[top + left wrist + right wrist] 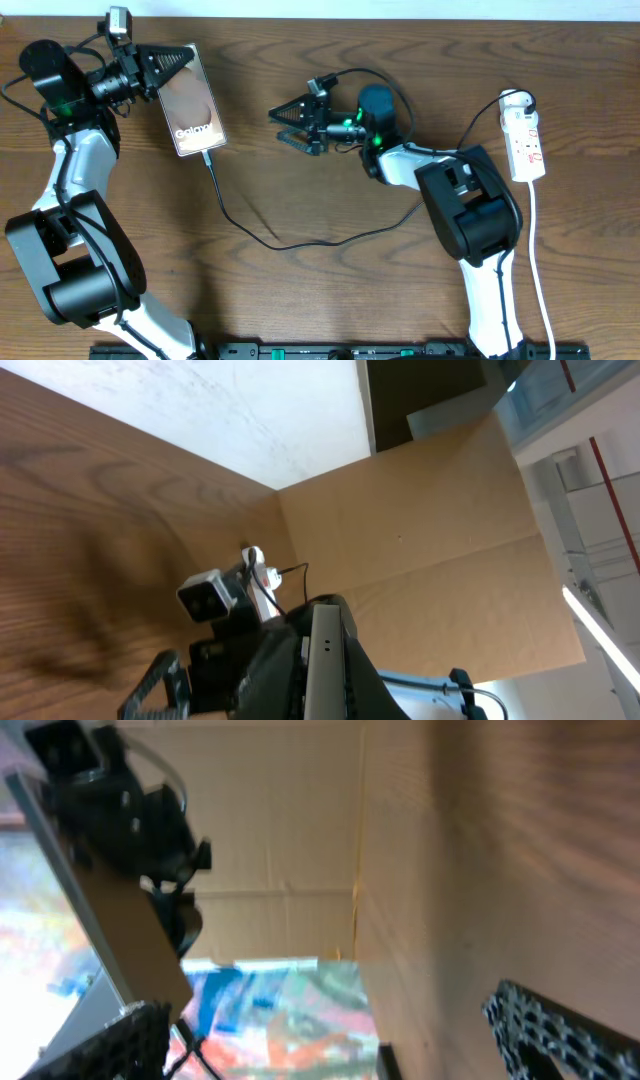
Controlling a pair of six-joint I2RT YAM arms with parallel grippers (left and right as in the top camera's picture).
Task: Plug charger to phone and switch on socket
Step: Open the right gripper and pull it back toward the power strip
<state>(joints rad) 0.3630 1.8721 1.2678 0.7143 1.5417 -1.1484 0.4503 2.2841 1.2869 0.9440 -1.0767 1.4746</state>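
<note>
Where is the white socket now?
In the overhead view, the socket lies near the right edge of the table, just beside the right arm, far from the phone.

A dark wood-grain table [330,290] fills the overhead view. A black rail [330,352] runs along the table's near edge, and a pale strip [400,8] shows beyond its far edge. A brown cardboard panel [420,530] stands upright at the table's edge, and a white surface [250,410] meets the table beside that panel.

Dark wood-grain table [330,300], brown cardboard panels [420,530], white wall [250,400] beyond
</note>
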